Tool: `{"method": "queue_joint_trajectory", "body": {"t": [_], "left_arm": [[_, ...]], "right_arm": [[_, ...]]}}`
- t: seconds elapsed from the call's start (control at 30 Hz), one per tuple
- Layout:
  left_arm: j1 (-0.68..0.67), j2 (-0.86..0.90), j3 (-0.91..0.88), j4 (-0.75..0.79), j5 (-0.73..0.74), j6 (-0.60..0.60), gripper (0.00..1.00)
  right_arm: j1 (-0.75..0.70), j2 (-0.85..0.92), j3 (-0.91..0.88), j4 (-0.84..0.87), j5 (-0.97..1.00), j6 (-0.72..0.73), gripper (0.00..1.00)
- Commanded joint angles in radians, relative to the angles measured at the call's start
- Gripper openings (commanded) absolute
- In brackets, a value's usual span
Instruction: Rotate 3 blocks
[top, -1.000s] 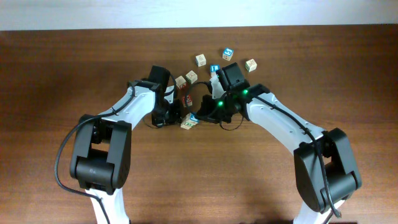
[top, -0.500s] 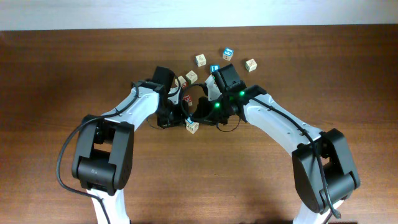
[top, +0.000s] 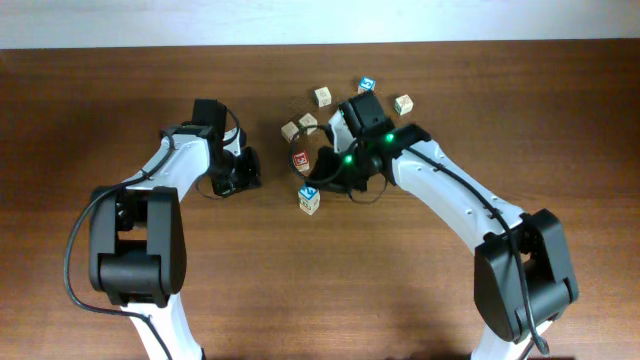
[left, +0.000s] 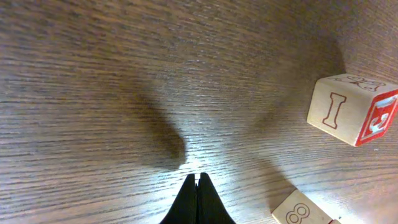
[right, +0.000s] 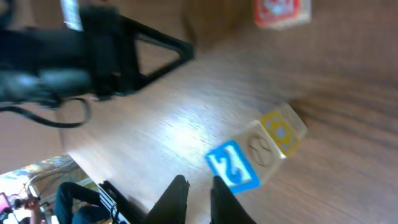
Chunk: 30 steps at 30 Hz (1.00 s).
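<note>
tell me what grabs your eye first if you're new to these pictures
The green lights glowing on the right arm near the middle of the table catch the eye first. Then comes the scatter of small alphabet cubes toward the far edge, with a red-faced cube among them and a blue-faced cube sitting on another cube nearer the front. The left claw is pinched shut over bare wood off to the left.

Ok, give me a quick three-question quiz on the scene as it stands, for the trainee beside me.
1. Fill in: in the left wrist view, the red-faced cube shows the letter ___ on its pale side.
2. In the right wrist view, what lies just ahead of the right tool? A) the red-faced cube B) the blue-faced cube C) nothing
3. True or false: the left tool is shut and empty.
Key: 1 I; 2 B; 3 true.
</note>
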Motion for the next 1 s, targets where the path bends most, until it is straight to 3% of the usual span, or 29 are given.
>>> {"method": "queue_joint_trajectory", "body": {"t": [0.0, 0.1, 0.17, 0.33, 0.4, 0.43, 0.47, 0.67, 0.97], "left_arm": [[0.001, -0.001, 0.040, -0.019, 0.002, 0.050, 0.00], [0.008, -0.037, 0.167, -0.142, -0.003, 0.138, 0.00], [0.009, -0.091, 0.269, -0.233, -0.056, 0.159, 0.00], [0.009, -0.365, 0.434, -0.353, -0.215, 0.162, 0.02], [0.009, -0.487, 0.433, -0.364, -0.275, 0.162, 0.30], [0.009, -0.533, 0.433, -0.378, -0.288, 0.162, 0.93], [0.009, -0.568, 0.433, -0.381, -0.288, 0.162, 0.99], [0.009, -0.693, 0.433, -0.381, -0.288, 0.162, 0.99], [0.009, -0.705, 0.433, -0.381, -0.288, 0.162, 0.99]], "right_arm": [[0.009, 0.008, 0.088, -0.047, 0.011, -0.038, 0.18], [0.008, -0.021, 0.207, -0.187, 0.036, -0.142, 0.29], [0.010, -0.069, 0.295, -0.291, 0.103, -0.201, 0.47], [0.009, -0.306, 0.453, -0.517, 0.385, -0.230, 0.77], [0.009, -0.432, 0.454, -0.573, 0.476, -0.230, 0.98], [0.009, -0.480, 0.454, -0.596, 0.505, -0.230, 0.98], [0.009, -0.533, 0.454, -0.622, 0.531, -0.230, 0.98], [0.009, -0.749, 0.454, -0.731, 0.570, -0.227, 0.98], [0.009, -0.844, 0.454, -0.751, 0.504, -0.198, 0.98]]}}
